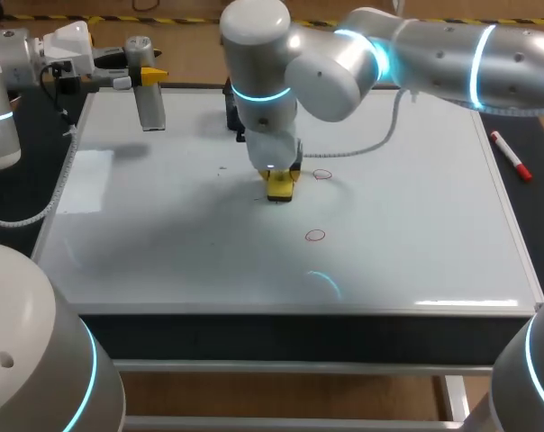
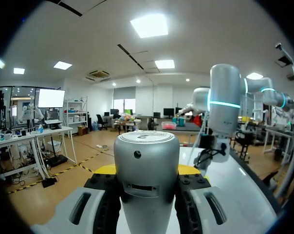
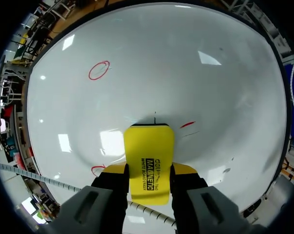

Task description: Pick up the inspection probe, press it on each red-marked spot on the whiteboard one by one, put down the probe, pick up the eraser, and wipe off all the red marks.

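Right wrist view shows the right gripper (image 3: pixel 148 176) closed on the yellow eraser (image 3: pixel 149 153). One finger sits against each long side. The eraser's long axis runs straight out ahead of the fingers, and its face appears to lie flat on the whiteboard (image 3: pixel 220 87).

Three red marks are left, and their bearing from the eraser decides the next wipe.
- **Nearest:** a short red streak (image 3: pixel 187 125) lies just beside the eraser's leading corner. It is on the side toward the left arm.
- **Opposite side:** a partly hidden red ring (image 3: pixel 97 169) sits close against the finger, level with the eraser's rear.
- **Farthest:** a whole red circle (image 3: pixel 99 70) lies well ahead on that same side.

In the head view the eraser (image 1: pixel 280 187) is near the middle of the board. The ring (image 1: pixel 321 175) is just beside it and the circle (image 1: pixel 315 236) is nearer the front edge.

A small sideways sweep should take the streak. The circle needs a longer diagonal pass forward.

The left gripper (image 2: pixel 148 192) is clamped around the silver inspection probe (image 2: pixel 146 151) at the board's far left corner, well apart from every mark. The right arm is therefore the one placed to wipe.
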`<state>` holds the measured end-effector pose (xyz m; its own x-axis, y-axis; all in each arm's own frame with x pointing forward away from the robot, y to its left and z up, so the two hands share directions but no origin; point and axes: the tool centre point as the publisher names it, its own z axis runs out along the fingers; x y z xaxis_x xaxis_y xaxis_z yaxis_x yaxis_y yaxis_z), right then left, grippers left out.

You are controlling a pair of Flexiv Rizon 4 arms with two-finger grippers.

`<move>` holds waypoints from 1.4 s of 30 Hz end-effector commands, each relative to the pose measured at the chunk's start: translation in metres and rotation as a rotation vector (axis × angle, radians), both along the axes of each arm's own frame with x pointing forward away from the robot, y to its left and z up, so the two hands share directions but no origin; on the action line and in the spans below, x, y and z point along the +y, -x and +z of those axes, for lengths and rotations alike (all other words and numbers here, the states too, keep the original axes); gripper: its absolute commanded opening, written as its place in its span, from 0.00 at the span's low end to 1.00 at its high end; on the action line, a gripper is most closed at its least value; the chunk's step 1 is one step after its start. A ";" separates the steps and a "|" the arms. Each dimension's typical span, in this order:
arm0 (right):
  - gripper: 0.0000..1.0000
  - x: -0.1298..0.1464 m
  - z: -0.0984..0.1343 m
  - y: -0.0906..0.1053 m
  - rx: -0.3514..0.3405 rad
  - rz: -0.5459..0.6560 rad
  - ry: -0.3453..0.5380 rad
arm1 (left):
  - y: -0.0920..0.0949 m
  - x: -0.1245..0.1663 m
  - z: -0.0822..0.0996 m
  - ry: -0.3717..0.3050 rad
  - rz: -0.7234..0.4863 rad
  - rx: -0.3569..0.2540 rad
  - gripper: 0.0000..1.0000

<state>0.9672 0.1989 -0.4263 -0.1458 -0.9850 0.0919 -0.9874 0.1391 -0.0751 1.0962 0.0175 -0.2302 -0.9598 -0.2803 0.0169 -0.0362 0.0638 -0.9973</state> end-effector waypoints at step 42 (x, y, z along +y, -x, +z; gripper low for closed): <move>0.00 0.065 0.003 0.052 -0.005 0.184 -0.073 | 0.000 0.000 0.000 0.000 -0.001 -0.001 0.00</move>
